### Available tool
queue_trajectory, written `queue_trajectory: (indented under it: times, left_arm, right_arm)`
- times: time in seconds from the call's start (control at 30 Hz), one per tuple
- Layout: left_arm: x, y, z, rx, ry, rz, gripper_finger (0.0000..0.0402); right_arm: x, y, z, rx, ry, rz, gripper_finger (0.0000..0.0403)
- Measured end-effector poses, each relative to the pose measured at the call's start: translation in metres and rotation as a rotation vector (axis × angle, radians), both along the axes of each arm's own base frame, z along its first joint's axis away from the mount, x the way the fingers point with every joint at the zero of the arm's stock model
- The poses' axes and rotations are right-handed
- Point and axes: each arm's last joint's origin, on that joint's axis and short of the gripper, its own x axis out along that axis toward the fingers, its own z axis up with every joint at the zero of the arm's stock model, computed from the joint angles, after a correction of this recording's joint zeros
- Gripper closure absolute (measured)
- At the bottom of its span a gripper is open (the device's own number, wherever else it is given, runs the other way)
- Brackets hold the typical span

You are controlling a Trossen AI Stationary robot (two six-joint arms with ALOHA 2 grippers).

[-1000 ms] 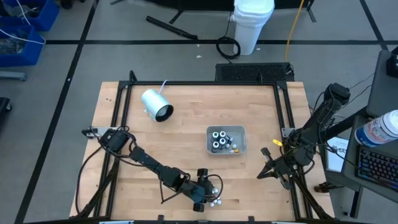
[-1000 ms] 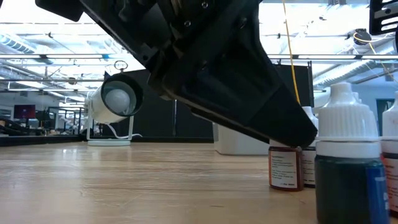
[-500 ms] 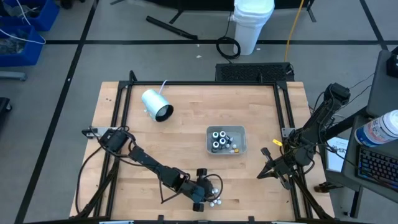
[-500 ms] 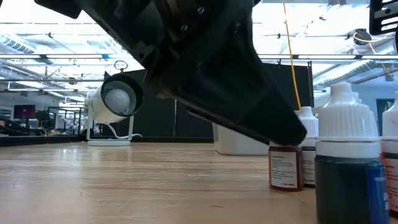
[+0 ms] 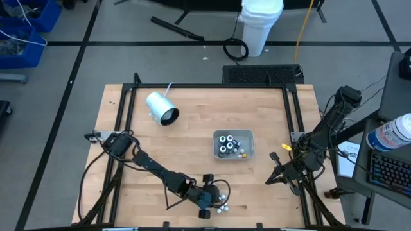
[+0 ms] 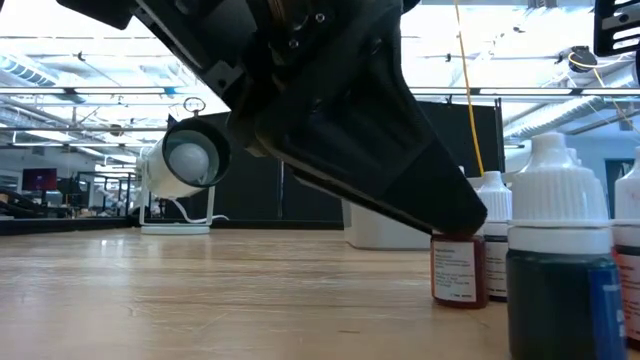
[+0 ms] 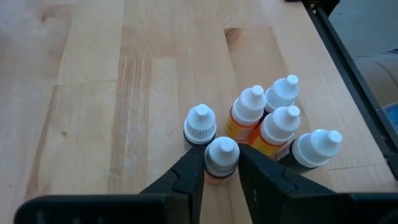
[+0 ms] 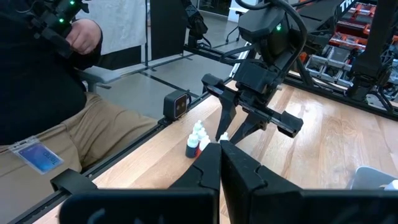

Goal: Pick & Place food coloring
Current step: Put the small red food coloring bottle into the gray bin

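Observation:
Several food coloring bottles (image 7: 267,118) with white caps stand upright in a cluster on the wooden table near its near edge (image 5: 222,203). My left gripper (image 7: 222,163) slants down over them, shut on the nearest small bottle (image 7: 222,153). In the low view that bottle shows a red-brown body (image 6: 458,268) under the dark finger. More bottles sit in the grey tray (image 5: 250,145). My right gripper (image 8: 219,154) waits shut at the table's right side (image 5: 275,174). My left gripper pinches the nearest bottle between its two fingers, at the white cap and the neck just below it (image 7: 219,169). The fingers (image 7: 194,167) slant down from the table's left. The bottle stands upright with its base on the table.
A big white cylinder (image 5: 161,108) lies at the table's far left. Other bottles (image 7: 199,122) stand close against the held one. A large green-bodied bottle (image 6: 560,280) stands near the low camera. A person (image 8: 43,93) sits beyond the table's near edge.
In the low view my left gripper's finger has drawn in over the red-brown bottle, uncovering the white cap behind it. The hand has stayed in place, and the bottles have kept their spots.

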Motion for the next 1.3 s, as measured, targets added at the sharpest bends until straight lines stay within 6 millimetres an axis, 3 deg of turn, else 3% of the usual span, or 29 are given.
queue_trajectory:
  times: [0.37, 0.47, 0.87, 1.0, 1.13, 1.3]
  left_arm:
    - [0.000, 0.000, 0.006, -0.002, -0.010, -0.005, 0.0304]
    - [-0.003, 0.003, 0.016, -0.002, 0.000, -0.003, 0.0304]
    - [-0.014, 0.024, 0.116, -0.034, -0.176, 0.019, 0.0305]
    - [0.005, 0.041, 0.149, -0.057, -0.106, 0.033, 0.0305]
    - [0.028, 0.064, 0.179, 0.049, -0.097, 0.019, 0.0305]
    - [0.058, 0.116, 0.200, 0.086, -0.168, 0.040, 0.0305]
  right_arm:
    - [0.000, 0.000, 0.000, 0.006, 0.003, -0.002, 0.0403]
    - [0.000, 0.000, 0.000, 0.006, 0.003, -0.001, 0.0403]
    - [0.000, 0.000, 0.000, 0.006, 0.003, -0.002, 0.0403]
    - [0.000, 0.000, 0.000, 0.007, 0.003, -0.002, 0.0403]
    - [0.000, 0.000, 0.000, 0.015, 0.008, -0.003, 0.0403]
    - [0.000, 0.000, 0.001, 0.031, 0.008, -0.005, 0.0403]
